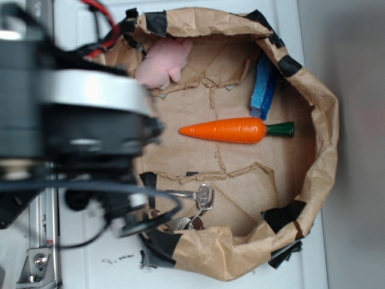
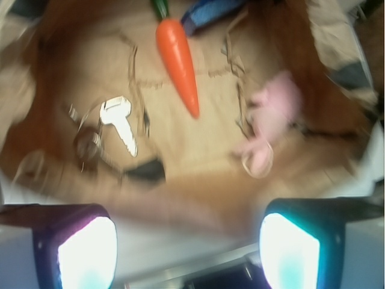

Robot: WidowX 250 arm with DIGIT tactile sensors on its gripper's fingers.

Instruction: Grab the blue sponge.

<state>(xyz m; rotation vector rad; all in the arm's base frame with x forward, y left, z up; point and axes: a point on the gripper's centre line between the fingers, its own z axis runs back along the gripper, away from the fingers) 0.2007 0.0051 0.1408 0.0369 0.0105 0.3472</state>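
The blue sponge (image 1: 263, 85) is a narrow foam block leaning against the far inner wall of the brown paper bag nest (image 1: 313, 150), just above the orange toy carrot (image 1: 225, 130). In the wrist view the blue sponge (image 2: 212, 12) shows at the top edge, beside the carrot (image 2: 178, 63). My gripper (image 2: 187, 251) is open with nothing between its fingers, and it hangs over the near rim of the bag, far from the sponge. In the exterior view the arm's blurred dark body (image 1: 72, 120) fills the left side and the fingers are hidden.
A pink plush toy (image 1: 163, 62) lies at the bag's upper left. A bunch of silver keys (image 1: 195, 205) rests near the bag's lower left, also seen as keys (image 2: 117, 126) in the wrist view. Black tape patches (image 1: 283, 217) dot the crumpled paper rim. Cables (image 1: 102, 24) run behind the arm.
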